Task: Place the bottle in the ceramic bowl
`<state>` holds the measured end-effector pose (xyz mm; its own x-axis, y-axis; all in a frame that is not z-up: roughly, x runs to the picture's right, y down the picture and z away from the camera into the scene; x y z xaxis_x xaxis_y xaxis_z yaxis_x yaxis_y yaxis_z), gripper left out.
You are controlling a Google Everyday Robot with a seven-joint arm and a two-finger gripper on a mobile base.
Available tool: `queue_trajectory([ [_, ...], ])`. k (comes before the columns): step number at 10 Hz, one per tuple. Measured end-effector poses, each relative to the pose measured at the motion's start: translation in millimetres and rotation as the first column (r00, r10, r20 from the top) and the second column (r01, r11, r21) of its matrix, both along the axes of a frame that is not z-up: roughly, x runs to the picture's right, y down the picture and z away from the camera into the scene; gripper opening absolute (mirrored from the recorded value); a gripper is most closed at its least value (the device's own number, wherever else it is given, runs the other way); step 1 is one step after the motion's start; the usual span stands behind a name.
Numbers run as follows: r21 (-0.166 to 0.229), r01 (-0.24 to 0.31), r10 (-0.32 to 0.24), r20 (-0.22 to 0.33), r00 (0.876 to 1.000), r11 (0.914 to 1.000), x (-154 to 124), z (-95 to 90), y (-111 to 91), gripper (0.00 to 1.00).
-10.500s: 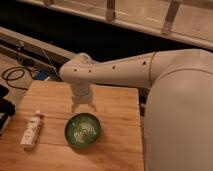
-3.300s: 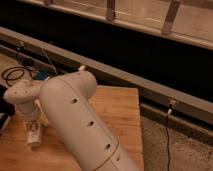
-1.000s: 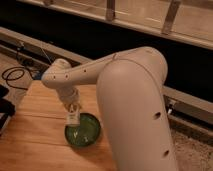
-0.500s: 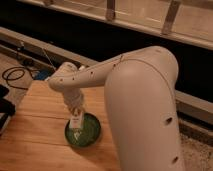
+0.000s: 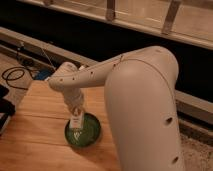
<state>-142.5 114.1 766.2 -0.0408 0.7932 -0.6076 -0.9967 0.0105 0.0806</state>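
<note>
The white arm (image 5: 135, 95) sweeps in from the right and bends down over the wooden surface (image 5: 35, 130), ending in the gripper (image 5: 76, 111) just above the ceramic bowl (image 5: 83, 131). The gripper is pinched on the bottle (image 5: 76, 122), gripping it at the top so that the bottle hangs roughly upright, its label with dark marks facing the camera. The bottle's lower end sits inside the bowl's rim, over the left part of the green interior; whether it touches the bowl's bottom cannot be told. The bowl rests near the surface's front middle area. Dark cables (image 5: 17, 75) lie on the floor beyond the surface's far left corner.
</note>
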Motion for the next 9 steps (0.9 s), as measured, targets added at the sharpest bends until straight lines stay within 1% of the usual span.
queue_trajectory([
  [1, 0.0, 0.001, -0.001, 0.0, 1.0, 1.0, -0.4, 0.0, 0.3, 0.54],
  [2, 0.0, 0.001, -0.001, 0.0, 1.0, 1.0, -0.3, 0.0, 0.2, 0.66],
  [3, 0.0, 0.001, -0.001, 0.0, 1.0, 1.0, 0.0, 0.1, 0.1, 0.74],
  [4, 0.0, 0.001, -0.001, 0.0, 1.0, 1.0, 0.2, 0.1, 0.1, 0.79],
  [9, -0.002, 0.001, -0.001, -0.002, 1.0, 1.0, 0.5, 0.9, 1.2, 0.8],
])
